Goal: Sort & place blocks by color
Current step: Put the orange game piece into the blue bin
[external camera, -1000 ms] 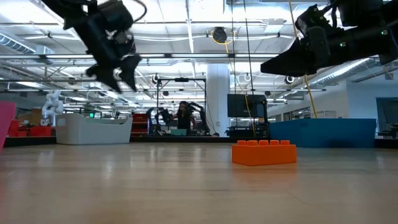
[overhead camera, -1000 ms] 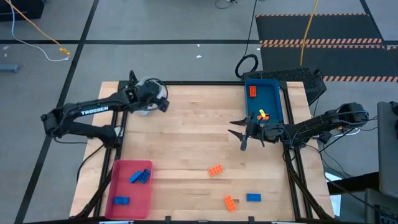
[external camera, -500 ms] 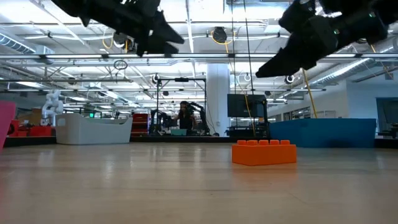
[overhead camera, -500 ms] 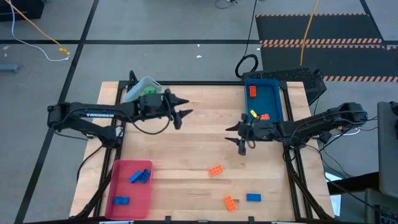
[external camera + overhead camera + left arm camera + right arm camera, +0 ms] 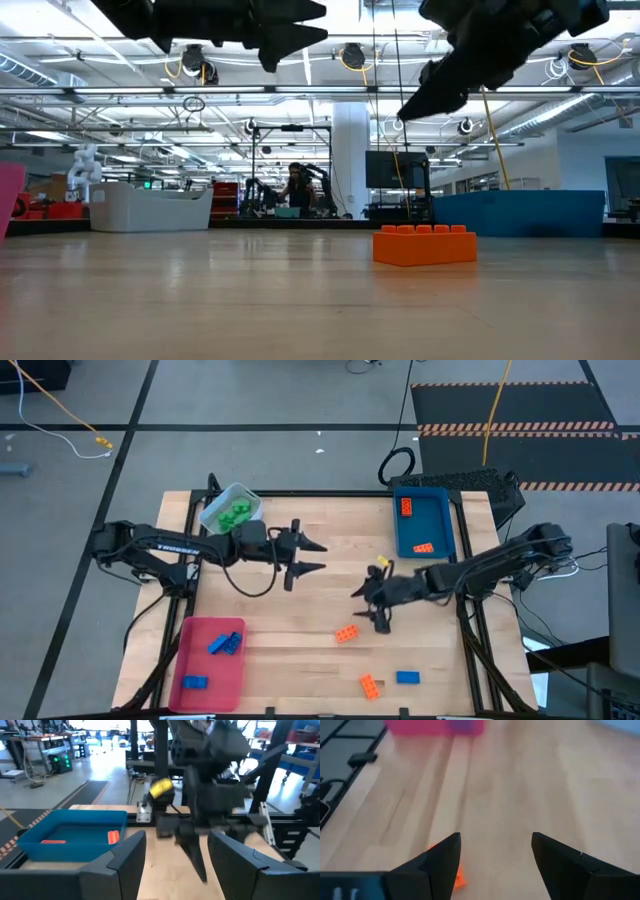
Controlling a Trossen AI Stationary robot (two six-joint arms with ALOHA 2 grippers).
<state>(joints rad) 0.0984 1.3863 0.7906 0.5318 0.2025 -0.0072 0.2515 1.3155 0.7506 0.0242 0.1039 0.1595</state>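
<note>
An orange block (image 5: 347,633) lies flat on the wooden table (image 5: 300,600). My right gripper (image 5: 366,610) hangs open just above and to the right of it; in the right wrist view the block (image 5: 457,876) peeks out beside one finger. My left gripper (image 5: 322,557) stands open and level over the table's middle, holding nothing. Another orange block (image 5: 369,685) and a blue block (image 5: 407,677) lie near the front edge. Green blocks (image 5: 236,514) sit in the pale tray (image 5: 215,500), blue blocks (image 5: 225,643) in the red tray (image 5: 205,665), orange blocks (image 5: 407,506) in the blue tray (image 5: 440,520).
The pale tray stands at the far left corner, the blue tray at the far right, the red tray at the near left. Bare wood lies between the two grippers and around the loose blocks. In the left wrist view the right arm (image 5: 210,775) stands straight ahead.
My left gripper has swung from over the pale tray toward the table's middle and tipped from pointing down to level. My right gripper has left the blue tray and gone toward the near edge and left, ending beside the orange block.
</note>
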